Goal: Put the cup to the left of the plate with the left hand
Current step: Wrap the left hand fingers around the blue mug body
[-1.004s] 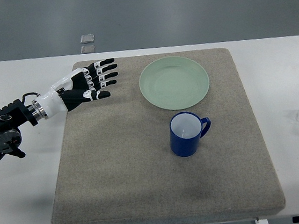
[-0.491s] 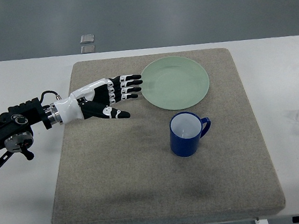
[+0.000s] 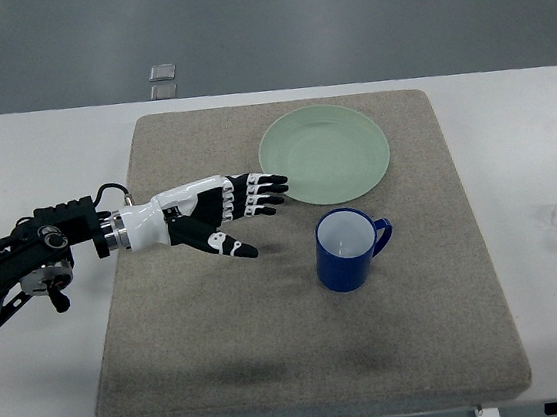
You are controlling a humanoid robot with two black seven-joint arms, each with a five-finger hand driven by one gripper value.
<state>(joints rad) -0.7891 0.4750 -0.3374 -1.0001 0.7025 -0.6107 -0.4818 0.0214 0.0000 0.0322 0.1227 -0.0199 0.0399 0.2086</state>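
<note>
A blue cup [image 3: 349, 249] stands upright on a grey mat [image 3: 225, 355], just in front of a green plate [image 3: 325, 154]. The left hand [image 3: 221, 212] hovers beside it, fingers [image 3: 261, 191] spread and empty. This looks like the reach; next it must close around the cup.

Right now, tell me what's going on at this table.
The robot's left hand, fingers spread and holding nothing, reaches over the grey mat toward the blue cup. It is not touching the cup. The cup stands upright just below the green plate, handle to the picture's right. The spot left of the plate is not yet filled.
</note>
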